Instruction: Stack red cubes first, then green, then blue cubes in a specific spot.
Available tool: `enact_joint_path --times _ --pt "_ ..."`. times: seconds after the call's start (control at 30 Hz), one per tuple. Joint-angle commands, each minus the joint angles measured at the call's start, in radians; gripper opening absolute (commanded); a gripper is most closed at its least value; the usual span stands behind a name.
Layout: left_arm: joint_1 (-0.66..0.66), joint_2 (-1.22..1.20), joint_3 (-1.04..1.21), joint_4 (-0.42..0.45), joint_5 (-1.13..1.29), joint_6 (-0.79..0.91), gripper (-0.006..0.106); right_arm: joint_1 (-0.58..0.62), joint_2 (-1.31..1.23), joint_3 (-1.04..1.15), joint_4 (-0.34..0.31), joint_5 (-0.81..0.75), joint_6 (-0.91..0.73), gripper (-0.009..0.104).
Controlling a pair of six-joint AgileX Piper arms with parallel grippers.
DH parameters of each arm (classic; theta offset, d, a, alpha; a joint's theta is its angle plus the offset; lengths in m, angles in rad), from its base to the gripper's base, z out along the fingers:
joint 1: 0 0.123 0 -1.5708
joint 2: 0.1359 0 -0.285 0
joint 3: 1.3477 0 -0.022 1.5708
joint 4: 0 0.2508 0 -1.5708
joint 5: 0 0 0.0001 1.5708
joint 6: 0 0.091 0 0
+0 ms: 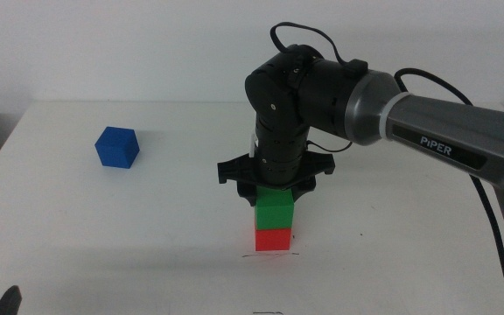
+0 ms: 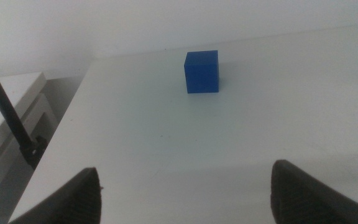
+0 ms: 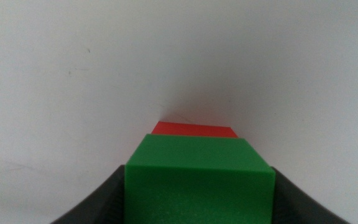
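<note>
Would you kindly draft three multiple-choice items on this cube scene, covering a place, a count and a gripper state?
1. Where is the green cube?
A. on the red cube
B. beside the blue cube
C. alone on the table

2. How many cubes are visible?
A. two
B. three
C. four

3. How are the left gripper's jaws?
A. shut on blue
B. shut empty
C. open, empty

Key: 1 A, green sits directly atop red under the right gripper; 2 B, one red, one green, one blue; 3 C, its jaws stand wide apart, the blue cube far off.
</note>
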Motion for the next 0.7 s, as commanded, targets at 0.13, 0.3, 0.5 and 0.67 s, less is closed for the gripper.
enact_joint_path --times 0.13,0.3,0.5,0.67 --pt "-0.006 -0.026 -0.001 -0.007 -0.08 -0.002 0.094 -0.016 -0.045 -0.022 0.017 -0.013 -0.005 0.076" --pt "-0.006 -0.026 -0.001 -0.007 -0.08 -0.002 0.094 -0.016 -0.074 -0.022 0.017 -0.024 -0.006 0.093" --pt "-0.006 -0.026 -0.001 -0.007 -0.08 -0.002 0.094 -0.017 -0.207 -0.022 0.01 0.0 -0.078 0.093" --pt "-0.006 -0.026 -0.001 -0.007 -0.08 -0.002 0.094 -0.045 -0.326 -0.007 0.008 0.07 -0.167 0.093"
